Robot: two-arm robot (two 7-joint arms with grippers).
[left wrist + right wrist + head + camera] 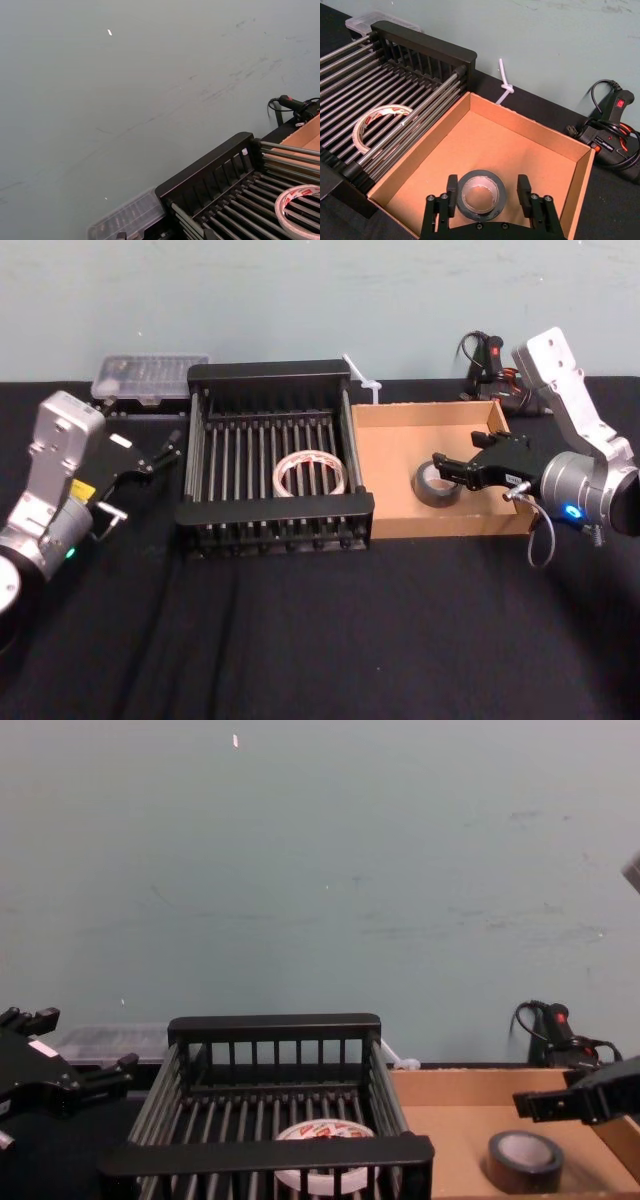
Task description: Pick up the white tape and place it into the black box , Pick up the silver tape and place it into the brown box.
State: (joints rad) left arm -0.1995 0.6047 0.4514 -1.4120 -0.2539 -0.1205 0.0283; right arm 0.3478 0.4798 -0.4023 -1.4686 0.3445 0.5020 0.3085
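My right claw (pixel 447 468) hangs over the brown box (pixel 400 430), its fingers spread apart with nothing between them. In my right wrist view the silver tape (pixel 481 194) lies flat on the cardboard floor, framed between my two fingertips (pixel 452 186) but not touched by either. From the head view the silver tape (pixel 437 484) sits toward the 6 o'clock wall of the brown box, a little off centre, and my right claw reaches in from 3 o'clock just above it. In the chest view the silver tape (pixel 525 1161) rests below my right claw (pixel 530 1105), clear of it.

The white tape (pixel 311 475) lies flat on the barred floor of the black box (pixel 275 512), toward that crate's 4 o'clock corner. The black box stands at 9 o'clock of the brown box, the two walls touching or just beside each other on the black desk (pixel 320 640).

My left claw (pixel 160 452) is parked at 9 o'clock of the black box, just beside its wall, fingers apart and holding nothing.

A clear plastic case (pixel 150 378) sits at 11 o'clock behind the crate, and a black glue gun (pixel 610 135) lies at 1 o'clock beyond the brown box.
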